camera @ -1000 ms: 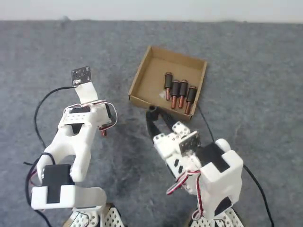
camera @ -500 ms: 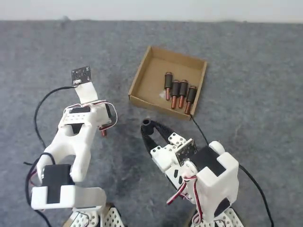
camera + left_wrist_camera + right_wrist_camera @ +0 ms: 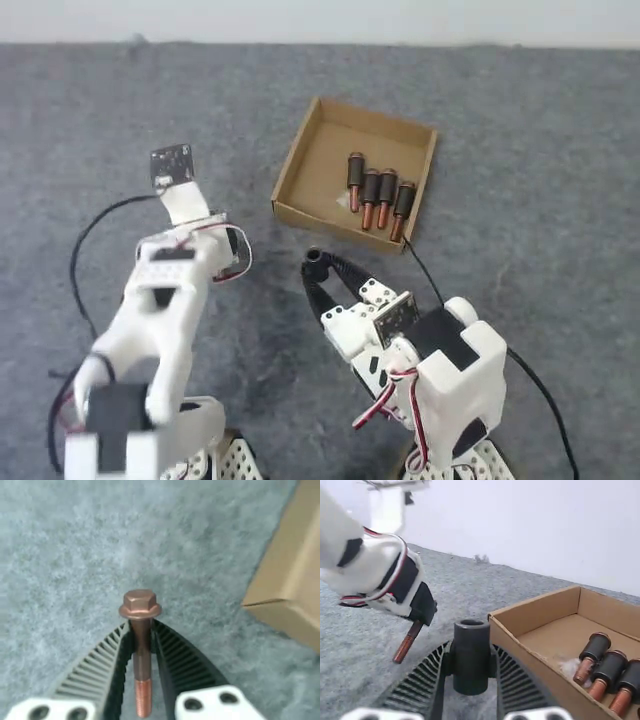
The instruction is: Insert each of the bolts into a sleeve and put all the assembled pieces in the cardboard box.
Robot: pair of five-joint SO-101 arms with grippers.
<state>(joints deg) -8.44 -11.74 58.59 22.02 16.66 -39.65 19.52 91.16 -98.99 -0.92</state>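
My left gripper (image 3: 141,626) is shut on a copper bolt (image 3: 140,611), whose hex head sticks out past the fingertips. In the high view this gripper (image 3: 229,262) hangs left of the cardboard box (image 3: 300,160). My right gripper (image 3: 471,652) is shut on a black sleeve (image 3: 470,662), held upright with its open end up. From above, the sleeve (image 3: 316,258) is just in front of the box's near wall. Several assembled pieces (image 3: 378,198) lie side by side in the box. The right wrist view shows the bolt (image 3: 408,642) pointing down from the left gripper, off to the left of the sleeve.
Grey carpet (image 3: 520,150) covers the table, and a pale wall runs along the far edge. The box corner (image 3: 292,587) is close to the left gripper. Black cables trail from both arms (image 3: 90,240).
My right gripper drew back from the box's near wall with the sleeve, towards the left arm. The left arm shifted its pose, carrying the bolt slightly towards the sleeve.
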